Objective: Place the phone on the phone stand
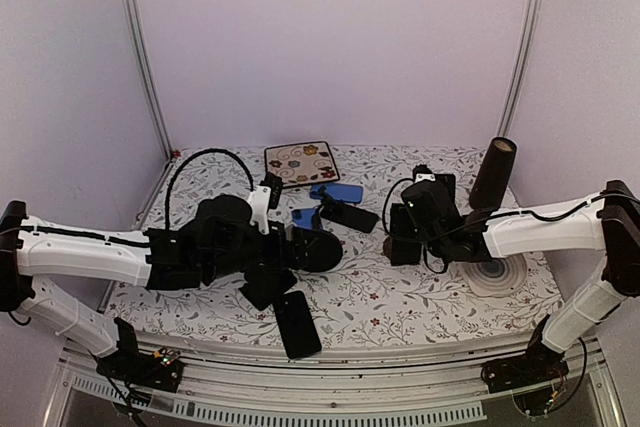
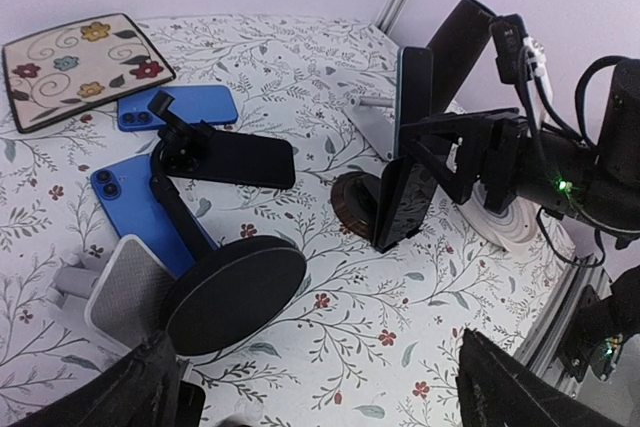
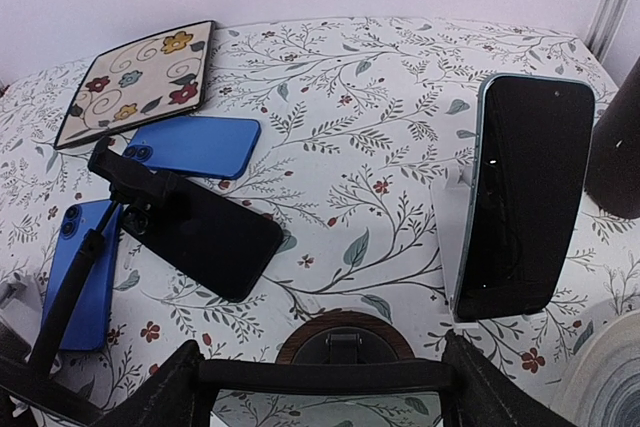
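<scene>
Fig.: R gripper [image 3: 325, 382] gripped dark phone [image 2: 402, 212] upright on round wooden stand [image 3: 340, 332], L gripper [image 2: 330, 397] wide open, empty; letting go was next.

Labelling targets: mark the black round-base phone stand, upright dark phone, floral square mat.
black round-base phone stand [image 2: 235, 292], left wrist view, disc base
upright dark phone [image 3: 522, 197], right wrist view, screen middle
floral square mat [image 3: 135, 82], right wrist view, patterned centre
</scene>
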Available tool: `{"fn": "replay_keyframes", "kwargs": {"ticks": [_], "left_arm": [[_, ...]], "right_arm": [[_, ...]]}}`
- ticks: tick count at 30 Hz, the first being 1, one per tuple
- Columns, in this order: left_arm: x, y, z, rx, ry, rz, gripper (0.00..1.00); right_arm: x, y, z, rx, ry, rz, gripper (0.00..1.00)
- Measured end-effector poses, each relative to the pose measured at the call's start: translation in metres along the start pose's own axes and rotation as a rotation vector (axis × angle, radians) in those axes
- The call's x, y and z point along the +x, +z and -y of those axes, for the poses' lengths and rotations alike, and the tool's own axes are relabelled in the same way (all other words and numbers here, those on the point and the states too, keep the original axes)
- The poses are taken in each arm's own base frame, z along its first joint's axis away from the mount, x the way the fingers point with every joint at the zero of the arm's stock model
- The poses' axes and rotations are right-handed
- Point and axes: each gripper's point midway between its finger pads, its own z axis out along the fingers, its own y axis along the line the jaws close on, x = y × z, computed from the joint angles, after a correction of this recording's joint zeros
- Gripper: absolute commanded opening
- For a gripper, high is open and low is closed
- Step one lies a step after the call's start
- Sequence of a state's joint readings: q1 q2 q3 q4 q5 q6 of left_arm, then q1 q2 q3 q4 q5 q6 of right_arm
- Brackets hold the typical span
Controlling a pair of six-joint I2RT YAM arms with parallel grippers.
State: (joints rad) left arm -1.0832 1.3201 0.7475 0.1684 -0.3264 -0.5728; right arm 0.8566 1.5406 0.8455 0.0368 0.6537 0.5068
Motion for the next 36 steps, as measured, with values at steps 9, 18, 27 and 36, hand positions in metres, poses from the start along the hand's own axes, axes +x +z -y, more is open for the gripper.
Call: {"fn": "replay_keyframes", "kwargs": {"ticks": [9, 18, 27, 36], "left_arm": [[0.004, 0.0, -0.002, -0.005, -0.001, -0.009, 0.97], [0.005, 0.0, -0.003, -0.005, -0.002, -0.011, 0.97], [0.005, 0.0, -0.003, -0.006, -0.004, -0.011, 0.97], [0.006, 0.0, -0.005, -0.013, -0.01, -0.016, 0.97]], "right_arm": [[0.002, 0.003, 0.0, 0.012, -0.001, -0.009, 0.83], [0.0, 0.002, -0.001, 0.017, 0.007, -0.022, 0.99], [-0.006, 0.001, -0.004, 0.013, 0.007, -0.026, 0.99], [-0.02, -0.013, -0.006, -0.024, 0.029, -0.012, 0.99]]}}
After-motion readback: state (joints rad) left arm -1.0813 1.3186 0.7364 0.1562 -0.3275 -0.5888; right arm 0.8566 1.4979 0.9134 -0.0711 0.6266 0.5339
